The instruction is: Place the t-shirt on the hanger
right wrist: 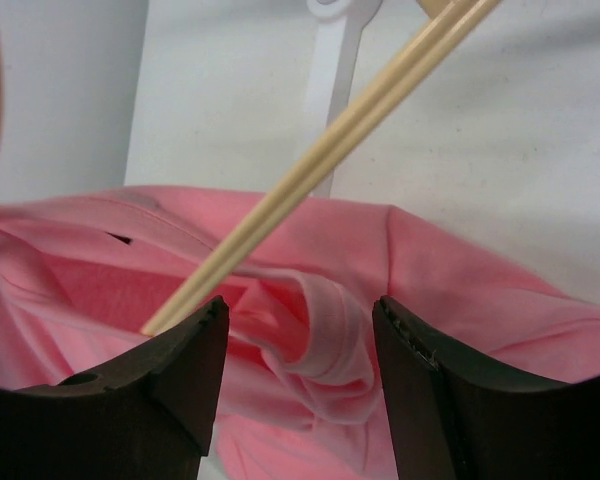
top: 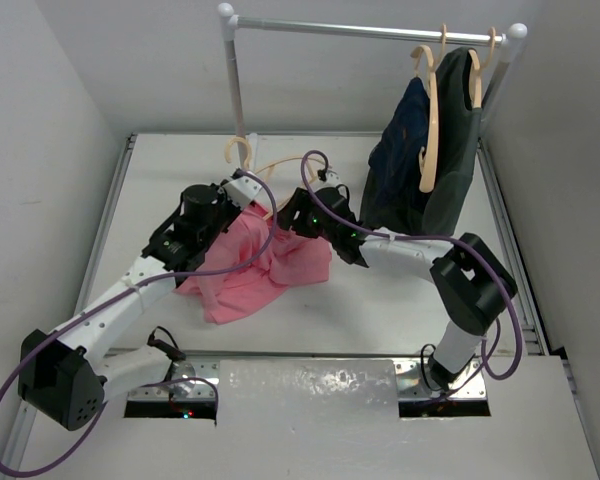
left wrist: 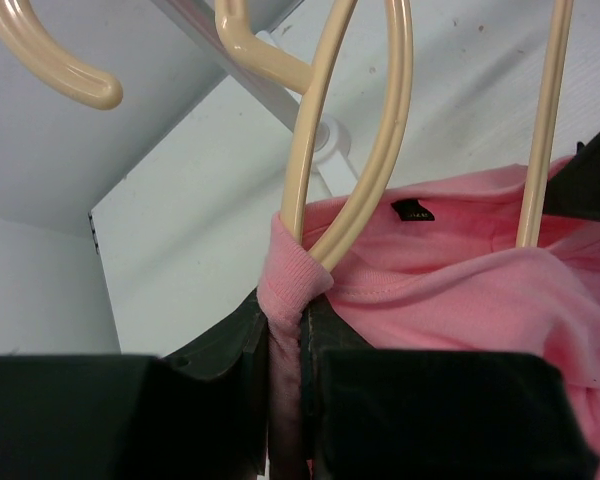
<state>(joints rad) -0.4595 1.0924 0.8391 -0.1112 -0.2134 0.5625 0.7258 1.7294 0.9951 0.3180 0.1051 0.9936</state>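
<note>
White table (top: 380, 320) with a clothes rail (top: 380, 30) along the back and two dark garments (top: 435, 190) hung at its right end. Got the pink t-shirt (top: 270, 265) bunched up mid-table between both arms, with the hanger (top: 242, 150) lying over its far edge and one thin arm tucked inside the collar (left wrist: 292, 275). Seeing the left pincer (left wrist: 285, 335) squeezed tight on that ribbed collar, and the right pincer (right wrist: 300, 335) spread wide just above the pink folds.

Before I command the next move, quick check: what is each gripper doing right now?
Left gripper: shut, pinching the t-shirt at its collar.
Right gripper: open, jaws apart above the t-shirt, gripping nothing.
</note>
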